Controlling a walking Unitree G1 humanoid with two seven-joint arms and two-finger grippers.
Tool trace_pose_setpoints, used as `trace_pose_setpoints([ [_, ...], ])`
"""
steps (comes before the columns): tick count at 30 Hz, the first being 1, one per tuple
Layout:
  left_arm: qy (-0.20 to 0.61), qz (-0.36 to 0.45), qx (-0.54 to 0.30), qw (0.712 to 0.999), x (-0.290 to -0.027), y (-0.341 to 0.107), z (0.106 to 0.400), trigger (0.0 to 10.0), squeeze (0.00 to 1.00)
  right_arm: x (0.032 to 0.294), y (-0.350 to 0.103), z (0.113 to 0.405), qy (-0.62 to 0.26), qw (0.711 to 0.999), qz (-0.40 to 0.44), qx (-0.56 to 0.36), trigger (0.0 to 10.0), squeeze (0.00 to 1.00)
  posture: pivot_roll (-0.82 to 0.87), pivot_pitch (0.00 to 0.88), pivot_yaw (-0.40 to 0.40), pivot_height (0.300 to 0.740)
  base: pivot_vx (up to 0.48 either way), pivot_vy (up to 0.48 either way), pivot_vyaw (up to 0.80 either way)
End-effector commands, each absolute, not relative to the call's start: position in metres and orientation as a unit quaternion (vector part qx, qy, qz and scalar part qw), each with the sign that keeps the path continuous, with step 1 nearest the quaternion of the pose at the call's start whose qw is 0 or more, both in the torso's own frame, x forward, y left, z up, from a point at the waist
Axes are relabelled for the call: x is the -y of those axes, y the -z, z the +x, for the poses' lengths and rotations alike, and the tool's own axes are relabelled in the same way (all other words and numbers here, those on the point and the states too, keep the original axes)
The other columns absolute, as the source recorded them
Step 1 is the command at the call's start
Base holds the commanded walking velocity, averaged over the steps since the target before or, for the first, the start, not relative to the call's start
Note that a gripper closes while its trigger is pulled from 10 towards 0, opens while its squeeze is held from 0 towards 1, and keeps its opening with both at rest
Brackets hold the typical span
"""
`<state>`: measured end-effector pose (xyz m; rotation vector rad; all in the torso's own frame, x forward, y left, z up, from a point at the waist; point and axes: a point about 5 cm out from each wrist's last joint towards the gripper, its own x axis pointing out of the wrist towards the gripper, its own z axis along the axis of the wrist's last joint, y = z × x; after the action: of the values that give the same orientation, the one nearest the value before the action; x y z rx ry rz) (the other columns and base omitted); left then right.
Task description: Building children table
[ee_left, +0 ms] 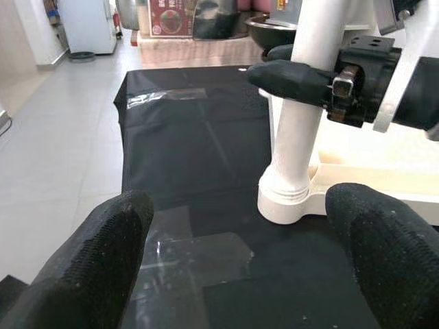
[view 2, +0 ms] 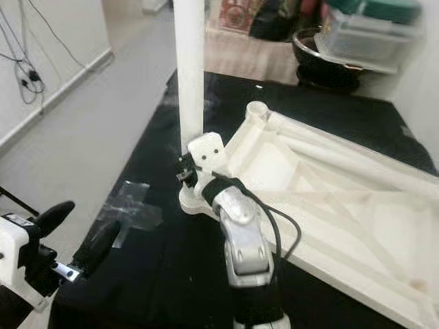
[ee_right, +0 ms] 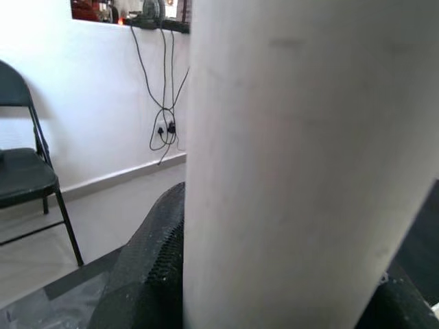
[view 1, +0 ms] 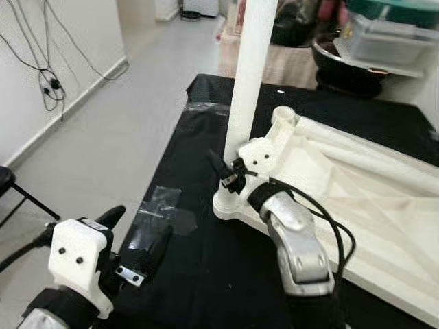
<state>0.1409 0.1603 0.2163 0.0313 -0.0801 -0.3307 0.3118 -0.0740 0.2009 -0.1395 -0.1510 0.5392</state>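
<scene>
On the black cloth [view 1: 206, 274] before us lies the white tabletop [view 1: 357, 199], underside up, running from centre toward four o'clock. At its near corner, about eleven o'clock from our right wrist, a white leg [view 1: 248, 75] stands upright in its socket [ee_left: 285, 199]. Our right gripper [ee_left: 322, 79] is closed around that leg just above the socket, one finger [ee_right: 147, 274] pressed against the tube. Our left gripper [ee_left: 240, 260] hovers at seven o'clock, low over the cloth, its fingers spread wide and holding nothing, aimed at the leg's base.

We judge the build to be early. One leg is in place, though we cannot tell whether it is fully seated. A second socket [view 1: 283, 118] at the twelve o'clock corner is empty; the far corners are out of frame. A raised rim runs along the tabletop's far edge. Tape [view 1: 161, 212] patches the cloth at nine o'clock.
</scene>
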Motion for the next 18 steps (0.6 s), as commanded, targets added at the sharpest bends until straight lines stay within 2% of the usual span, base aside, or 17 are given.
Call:
trace_pose_setpoints([
  [1,0.164,0.011,0.031,0.986,-0.160,-0.214,0.141,10.0,0.00,0.084,-0.167,0.318,-0.259,0.959,-0.117,-0.011,10.0,0.00,0.20,0.153,-0.102,0.740,0.000,0.000,0.00],
  [3,0.164,0.011,0.032,0.986,-0.160,-0.214,0.141,10.0,0.00,0.085,-0.172,0.318,-0.258,0.959,-0.113,-0.009,10.0,0.00,0.19,0.155,-0.102,0.740,0.000,0.000,0.00],
  [4,0.165,0.010,0.032,0.986,-0.160,-0.214,0.141,10.0,0.00,0.086,-0.180,0.317,-0.264,0.959,-0.098,-0.008,10.0,0.81,0.19,0.156,-0.103,0.740,0.000,0.000,0.00],
  [5,0.165,0.009,0.032,0.986,-0.160,-0.214,0.141,10.0,0.00,0.087,-0.192,0.318,-0.297,0.952,-0.075,0.002,10.0,1.00,0.19,0.159,-0.102,0.740,0.000,0.000,0.00],
  [6,0.166,0.008,0.031,0.986,-0.159,-0.214,0.141,10.0,0.00,0.087,-0.204,0.317,-0.353,0.934,-0.055,0.013,10.0,1.00,0.19,0.161,-0.103,0.740,0.000,0.000,0.00],
  [7,0.166,0.008,0.031,0.986,-0.159,-0.214,0.141,10.0,0.00,0.087,-0.204,0.317,-0.353,0.934,-0.055,0.013,10.0,1.00,0.19,0.161,-0.103,0.740,0.000,0.000,0.00],
  [8,0.167,0.007,0.031,0.985,-0.159,-0.214,0.141,10.0,0.00,0.087,-0.216,0.315,-0.409,0.910,-0.053,0.033,10.0,1.00,0.19,0.163,-0.104,0.740,0.000,0.000,0.00],
  [9,0.167,0.007,0.031,0.985,-0.159,-0.214,0.141,10.0,0.00,0.087,-0.216,0.315,-0.409,0.910,-0.053,0.033,10.0,1.00,0.19,0.163,-0.104,0.740,0.000,0.000,0.00],
  [10,0.167,0.006,0.031,0.985,-0.159,-0.213,0.141,10.0,0.00,0.090,-0.225,0.311,-0.472,0.878,-0.061,0.046,10.0,1.00,0.19,0.165,-0.104,0.740,0.000,0.000,0.00],
  [11,0.167,0.006,0.031,0.985,-0.159,-0.213,0.141,10.0,0.00,0.090,-0.225,0.311,-0.472,0.878,-0.061,0.046,10.0,1.00,0.19,0.165,-0.104,0.740,0.000,0.000,0.00],
  [12,0.167,0.006,0.030,0.985,-0.159,-0.213,0.141,10.0,0.00,0.093,-0.230,0.308,-0.519,0.849,-0.081,0.058,10.0,1.00,0.19,0.165,-0.104,0.740,0.000,0.000,0.00],
  [13,0.167,0.006,0.030,0.985,-0.159,-0.213,0.141,10.0,0.00,0.093,-0.230,0.308,-0.519,0.849,-0.081,0.058,10.0,1.00,0.19,0.165,-0.104,0.740,0.000,0.000,0.00],
  [14,0.167,0.005,0.030,0.985,-0.158,-0.213,0.141,10.0,0.00,0.098,-0.233,0.309,-0.552,0.824,-0.107,0.062,10.0,1.00,0.19,0.167,-0.105,0.740,0.000,0.000,0.00],
  [15,0.168,0.004,0.031,0.985,-0.158,-0.213,0.141,10.0,0.00,0.102,-0.234,0.311,-0.588,0.796,-0.133,0.055,10.0,0.63,0.20,0.171,-0.108,0.740,0.000,0.000,0.00],
  [16,0.168,0.004,0.031,0.985,-0.158,-0.213,0.141,10.0,0.00,0.102,-0.234,0.311,-0.588,0.796,-0.133,0.055,10.0,0.63,0.20,0.171,-0.108,0.740,0.000,0.000,0.00],
  [17,0.168,0.003,0.031,0.985,-0.158,-0.213,0.141,10.0,0.00,0.105,-0.233,0.315,-0.609,0.778,-0.148,0.045,10.0,0.00,0.20,0.171,-0.108,0.740,0.000,0.000,0.00],
  [18,0.167,0.003,0.032,0.985,-0.158,-0.213,0.141,10.0,0.00,0.108,-0.232,0.322,-0.629,0.762,-0.152,0.024,10.0,0.00,0.21,0.175,-0.110,0.740,0.000,0.000,0.00],
])
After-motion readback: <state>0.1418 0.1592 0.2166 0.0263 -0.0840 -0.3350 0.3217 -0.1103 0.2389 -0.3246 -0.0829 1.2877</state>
